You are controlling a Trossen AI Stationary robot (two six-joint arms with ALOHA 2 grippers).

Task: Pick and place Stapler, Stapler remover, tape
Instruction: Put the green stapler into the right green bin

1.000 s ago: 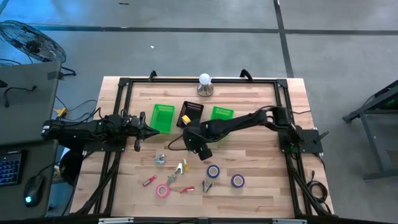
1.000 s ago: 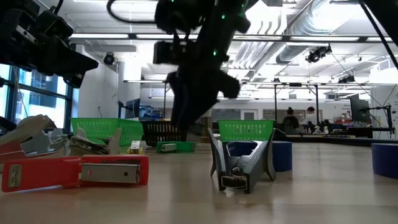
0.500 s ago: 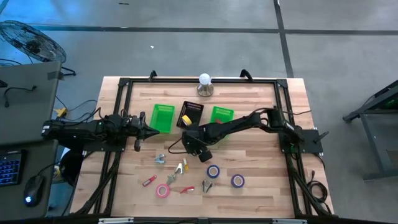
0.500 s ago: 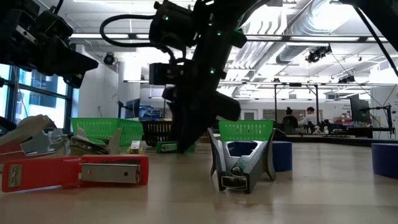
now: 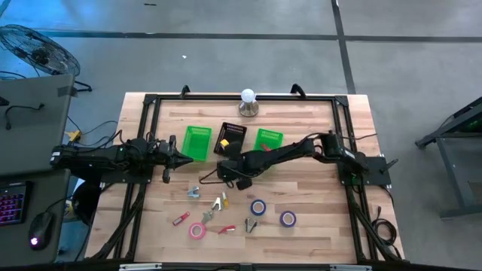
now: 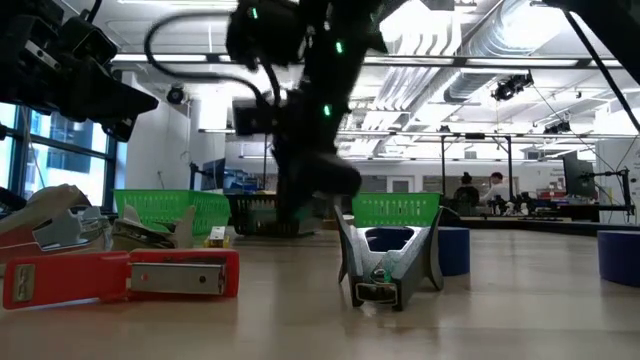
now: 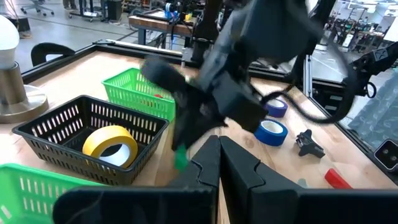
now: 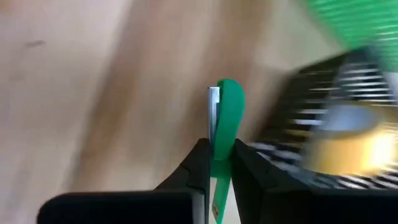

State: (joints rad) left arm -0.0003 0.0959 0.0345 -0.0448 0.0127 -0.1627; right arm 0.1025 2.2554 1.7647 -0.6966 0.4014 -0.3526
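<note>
1. Your right gripper [image 8: 216,163] is clamped on a green stapler [image 8: 222,118] beside the black basket [image 7: 59,127].
2. Done — yellow tape [image 7: 111,145] lies in that basket.
3. Left — blue [image 5: 258,207], purple [image 5: 288,218] and pink [image 5: 197,230] rolls remain on the table [image 5: 316,162].
4. Left gripper [image 7: 219,163] waits, fingers together.

- Wooden table [image 5: 316,226], light planks, black frame rails along its edges.
- Far side: lamp [image 5: 248,103] with white bulb; two green baskets [image 5: 197,141] [image 5: 269,138]; black basket [image 5: 232,136] between them.
- Near side: two blue tape rolls [image 5: 258,207] [image 5: 288,218], pink tape roll [image 5: 197,230], red stapler [image 5: 180,220], several small staplers and removers [image 5: 249,224].
</note>
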